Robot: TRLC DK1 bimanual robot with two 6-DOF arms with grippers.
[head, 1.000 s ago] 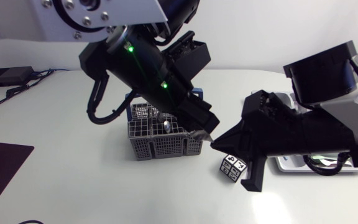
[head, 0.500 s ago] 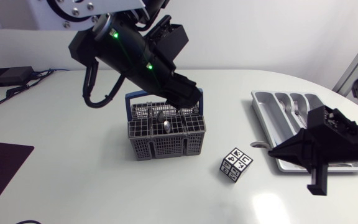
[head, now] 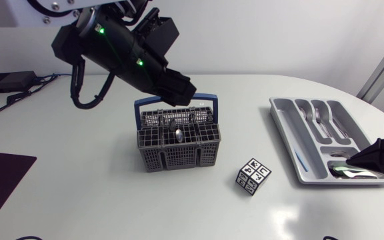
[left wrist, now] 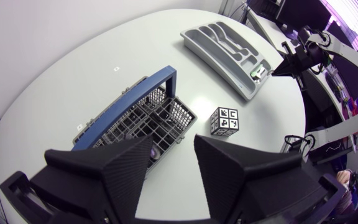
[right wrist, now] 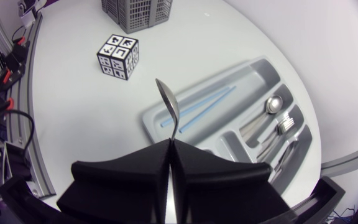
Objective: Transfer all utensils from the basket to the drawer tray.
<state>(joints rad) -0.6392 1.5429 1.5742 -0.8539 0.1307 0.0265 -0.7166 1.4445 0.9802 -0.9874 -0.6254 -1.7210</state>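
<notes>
Your right gripper was clamped on a slim metal utensil, over the grey moulded drawer tray, where forks and a pale blue stick lay. A black-and-white patterned cube sat between the tray and the wire-mesh basket. Your left gripper hung above the basket, jaws wide; a spoon stood inside.

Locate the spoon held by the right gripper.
Right wrist view: the spoon is pinched in the right gripper, sticking out over the drawer tray edge, near the blue sticks.
</notes>
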